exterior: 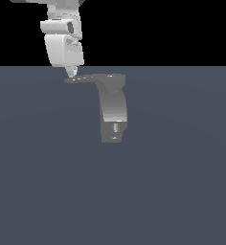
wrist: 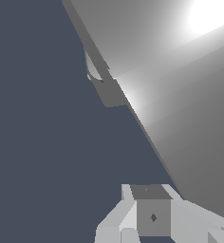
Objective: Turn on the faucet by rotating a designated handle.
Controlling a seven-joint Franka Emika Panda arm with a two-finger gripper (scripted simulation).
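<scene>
The faucet [exterior: 114, 112] is a matte grey curved block standing on the dark floor, with a tiny light peg [exterior: 116, 128] low on its front. The handle [exterior: 88, 79], a thin flat dark grey blade, runs from the body's top toward the exterior view's left and ends in a point. My gripper [exterior: 71, 73] comes down from above with its fingers together, their tips touching the blade's pointed end. In the wrist view the blade [wrist: 180, 95] fills much of the picture as a wide grey surface with glare. A piece of the faucet body [wrist: 107, 92] shows beyond it, and my gripper [wrist: 149, 216] sits beside its edge.
A flat, dark blue-grey floor [exterior: 172, 191] spreads around the faucet, with black background behind it. The white arm [exterior: 62, 43] rises above the handle's tip at the exterior view's upper left.
</scene>
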